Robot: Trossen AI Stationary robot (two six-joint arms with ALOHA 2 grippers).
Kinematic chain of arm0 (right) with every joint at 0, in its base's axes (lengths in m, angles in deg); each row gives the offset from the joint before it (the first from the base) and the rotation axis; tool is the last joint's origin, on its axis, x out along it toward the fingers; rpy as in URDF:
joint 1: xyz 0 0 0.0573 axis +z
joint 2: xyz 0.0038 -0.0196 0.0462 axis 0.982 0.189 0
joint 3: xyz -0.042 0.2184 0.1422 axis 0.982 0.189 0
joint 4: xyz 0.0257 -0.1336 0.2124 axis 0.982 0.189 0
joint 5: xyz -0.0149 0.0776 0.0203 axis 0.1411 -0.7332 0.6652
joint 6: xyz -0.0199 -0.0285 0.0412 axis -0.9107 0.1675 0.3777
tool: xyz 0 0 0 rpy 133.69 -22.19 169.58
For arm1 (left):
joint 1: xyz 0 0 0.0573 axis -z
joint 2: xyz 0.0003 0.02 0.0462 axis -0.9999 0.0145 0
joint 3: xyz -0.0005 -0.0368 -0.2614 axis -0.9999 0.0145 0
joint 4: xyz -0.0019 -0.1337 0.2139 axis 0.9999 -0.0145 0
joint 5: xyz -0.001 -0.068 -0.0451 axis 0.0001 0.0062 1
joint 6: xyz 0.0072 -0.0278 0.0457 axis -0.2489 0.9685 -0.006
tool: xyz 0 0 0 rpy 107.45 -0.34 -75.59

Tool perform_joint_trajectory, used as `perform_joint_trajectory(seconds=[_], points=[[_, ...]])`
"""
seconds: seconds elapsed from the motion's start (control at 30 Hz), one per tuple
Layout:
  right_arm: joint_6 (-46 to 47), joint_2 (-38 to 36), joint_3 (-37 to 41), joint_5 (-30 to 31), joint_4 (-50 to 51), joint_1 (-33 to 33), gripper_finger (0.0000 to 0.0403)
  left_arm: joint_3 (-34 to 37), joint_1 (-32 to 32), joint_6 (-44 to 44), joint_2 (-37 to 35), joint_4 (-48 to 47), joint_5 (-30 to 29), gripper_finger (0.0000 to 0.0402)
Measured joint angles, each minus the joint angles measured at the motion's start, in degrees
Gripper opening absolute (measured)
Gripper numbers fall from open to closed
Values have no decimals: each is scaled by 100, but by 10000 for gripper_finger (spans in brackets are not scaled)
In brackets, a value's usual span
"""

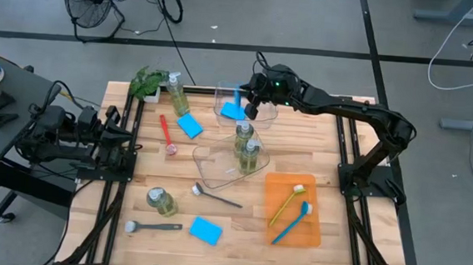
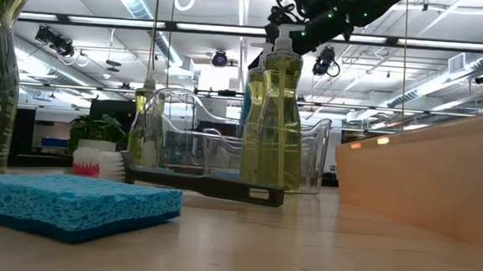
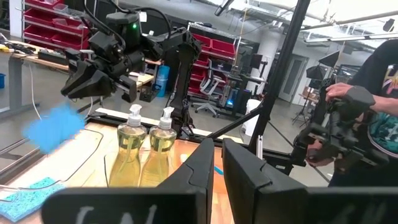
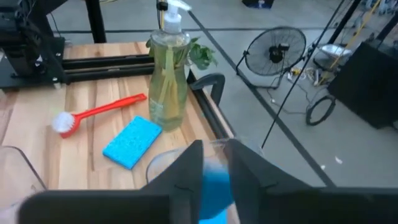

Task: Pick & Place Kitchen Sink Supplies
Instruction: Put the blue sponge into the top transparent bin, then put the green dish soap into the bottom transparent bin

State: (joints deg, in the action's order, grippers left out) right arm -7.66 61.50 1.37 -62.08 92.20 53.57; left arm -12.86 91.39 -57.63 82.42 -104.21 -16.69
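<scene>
The right gripper (image 1: 251,108) hangs over the far clear bin (image 1: 265,111), released, its fingers parted with a blue sponge (image 1: 233,110) just beside them, apparently loose in the air above that bin. The sponge is blurred, so its long axis cannot be read. Beyond the gripper a pump bottle (image 4: 168,74) stands upright near the table's far edge, with a second sponge (image 4: 132,142) and a red brush (image 4: 99,113) flat beside it; the left gripper (image 3: 214,171) waits, slightly parted, at the left edge.
</scene>
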Motion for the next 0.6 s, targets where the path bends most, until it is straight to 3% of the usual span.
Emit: perform_joint_trajectory(seconds=[0.3, 0.6], points=[[251, -2, 0, -1, 187, -20, 163, 0, 0, 0, 0, -1, 2, 37], [239, -4, 0, -1, 390, -20, 187, 0, 0, 0, 0, 2, 2, 37]])
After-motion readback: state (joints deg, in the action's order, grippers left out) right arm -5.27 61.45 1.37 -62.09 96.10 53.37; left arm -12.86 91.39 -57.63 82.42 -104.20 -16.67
